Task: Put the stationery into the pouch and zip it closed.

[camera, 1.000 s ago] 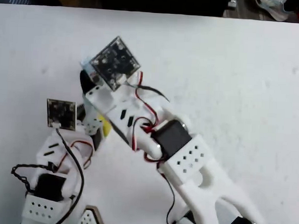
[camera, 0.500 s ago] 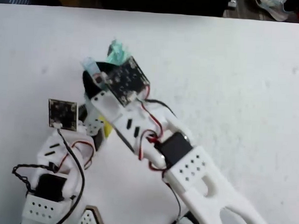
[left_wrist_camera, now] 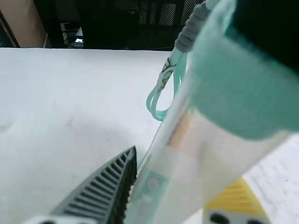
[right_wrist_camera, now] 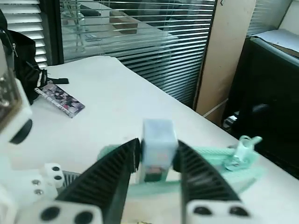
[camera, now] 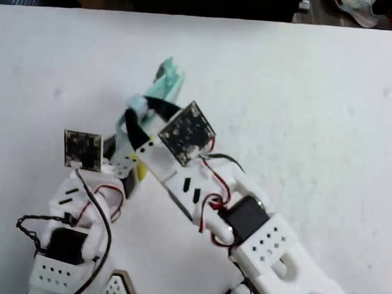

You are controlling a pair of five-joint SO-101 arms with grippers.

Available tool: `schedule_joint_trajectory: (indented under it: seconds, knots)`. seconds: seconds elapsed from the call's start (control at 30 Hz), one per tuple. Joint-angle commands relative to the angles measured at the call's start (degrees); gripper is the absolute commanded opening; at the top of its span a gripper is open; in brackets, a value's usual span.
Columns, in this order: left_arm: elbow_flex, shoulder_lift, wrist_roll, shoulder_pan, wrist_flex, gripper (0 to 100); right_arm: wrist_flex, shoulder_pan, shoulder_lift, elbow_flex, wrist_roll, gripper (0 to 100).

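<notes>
White table [camera: 302,93], right gripper [right_wrist_camera: 158,143] pinching the eraser [right_wrist_camera: 159,133] just above the pouch [right_wrist_camera: 210,156] that the left gripper [left_wrist_camera: 184,168] clamps by its edge, and I reckon a floppy mouth could let the eraser bounce off when released.

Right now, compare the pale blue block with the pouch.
The pale blue block is small and boxy; the pouch is long and flat. The block is pale blue; the pouch is mint green. The block sits clamped in the right pincer; the pouch lies beyond it. Both are pastel.
</notes>
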Motion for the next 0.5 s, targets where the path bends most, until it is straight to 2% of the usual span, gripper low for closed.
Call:
schedule_joint_trajectory:
  seconds: [0.0, 0.37, 0.47]
  knots:
    - [-2.9, -0.48, 0.62, -0.66, -0.26, 23, 1.1, 1.71, -0.57, -0.18, 0.26, 18.6]
    - [-2.81, -0.48, 0.44, -0.66, -0.44, 23, 1.45, 3.56, -1.01, -6.07, 0.26, 17.3]
    - [-2.81, -0.48, 0.44, -0.31, -0.18, 23, 8.57, 6.73, 0.13, -13.71, 0.26, 17.7]
